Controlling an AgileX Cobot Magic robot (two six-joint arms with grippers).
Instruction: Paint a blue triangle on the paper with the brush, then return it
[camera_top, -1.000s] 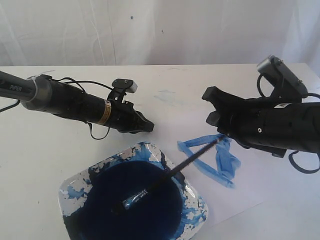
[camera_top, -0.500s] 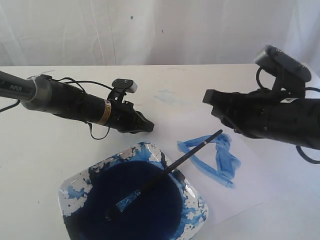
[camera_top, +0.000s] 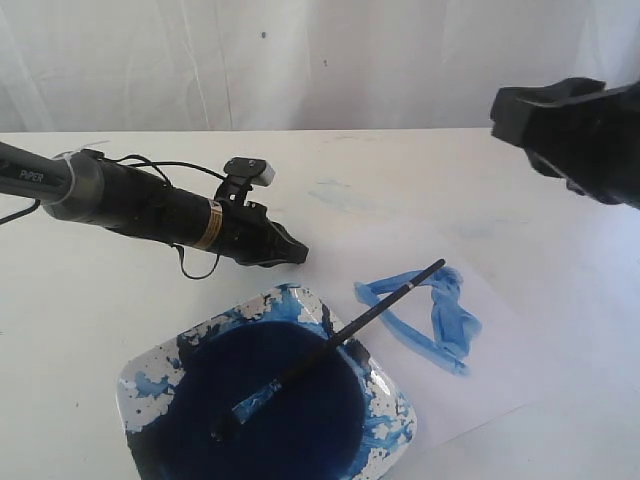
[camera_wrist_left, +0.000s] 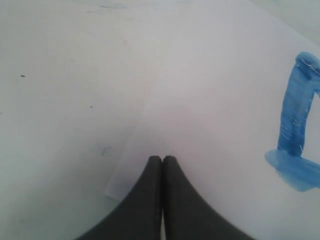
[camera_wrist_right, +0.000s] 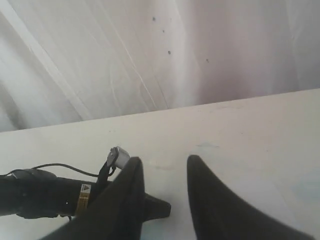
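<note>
The brush (camera_top: 330, 346) lies free, its bristles in the blue paint of the white dish (camera_top: 398, 412) and its black handle slanting over the dish's rim. The handle's end lies over the blue triangle (camera_top: 436, 312) on the paper (camera_top: 500, 375). My right gripper (camera_top: 512, 125) hangs high at the far right, well clear of the brush; it is open (camera_wrist_right: 162, 159) and empty. My left gripper (camera_top: 300, 253) is shut and empty, low over the table behind the dish. In the left wrist view its closed tips (camera_wrist_left: 162, 157) hover over a corner of the paper (camera_wrist_left: 210, 100), with part of the triangle (camera_wrist_left: 299, 125) beyond.
A white curtain (camera_top: 300, 60) closes off the back of the table. A faint blue smear (camera_top: 335, 193) marks the table behind the paper. The left arm (camera_wrist_right: 45, 196) stretches across the table in the right wrist view.
My right gripper has let go of the brush handle and risen up and to the right. The brush settled a little deeper into the dish, then lay still. The left arm has not moved.
</note>
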